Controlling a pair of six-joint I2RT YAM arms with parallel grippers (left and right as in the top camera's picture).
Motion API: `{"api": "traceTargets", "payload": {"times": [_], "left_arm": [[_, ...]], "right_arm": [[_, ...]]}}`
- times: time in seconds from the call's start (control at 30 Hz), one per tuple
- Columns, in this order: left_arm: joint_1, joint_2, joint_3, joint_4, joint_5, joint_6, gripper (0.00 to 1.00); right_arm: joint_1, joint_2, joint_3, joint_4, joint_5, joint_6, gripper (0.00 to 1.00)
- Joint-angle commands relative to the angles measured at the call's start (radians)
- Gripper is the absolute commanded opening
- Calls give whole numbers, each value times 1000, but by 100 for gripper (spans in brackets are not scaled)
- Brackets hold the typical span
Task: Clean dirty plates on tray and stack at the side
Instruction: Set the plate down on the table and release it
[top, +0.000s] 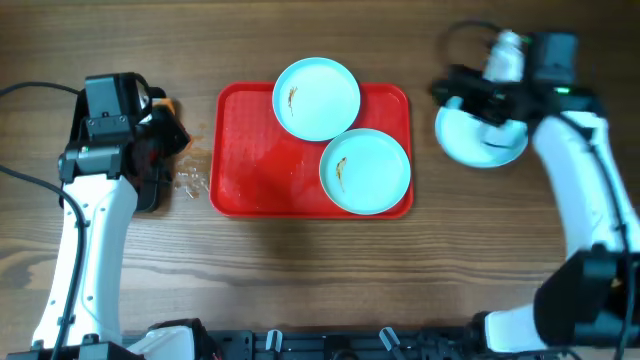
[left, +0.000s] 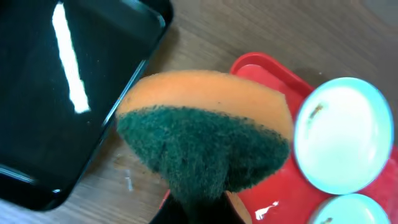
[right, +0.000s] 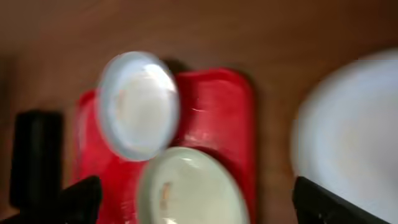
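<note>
Right fingers (right: 336, 205) gape empty over the far-right plate (top: 475, 150) and are well above its rim; left fingers (left: 171, 216) pinch the sponge (left: 205, 137).

Three plates (top: 316, 97) (top: 365, 171) (top: 480, 150), two trays (top: 250, 150) (left: 37, 124), one sponge (left: 205, 106)

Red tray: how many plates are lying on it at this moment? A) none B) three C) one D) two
D: an upper plate and a lower plate sit on the red tray, while the third plate lies on the table beside it.
</note>
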Motion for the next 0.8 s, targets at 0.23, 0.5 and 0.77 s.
{"api": "traceTargets", "payload": {"times": [0.23,0.5,0.77], "left_arm": [[-63,60,2,-6,123,149,4],[-63,74,2,-14,123,149,4],[-63,74,2,-16,128,149,4]], "right_arm": [[330,320,164,79,211,13,97],[330,496,185,243,288,134,44],[344,571,185,292,288,143,35]]}}
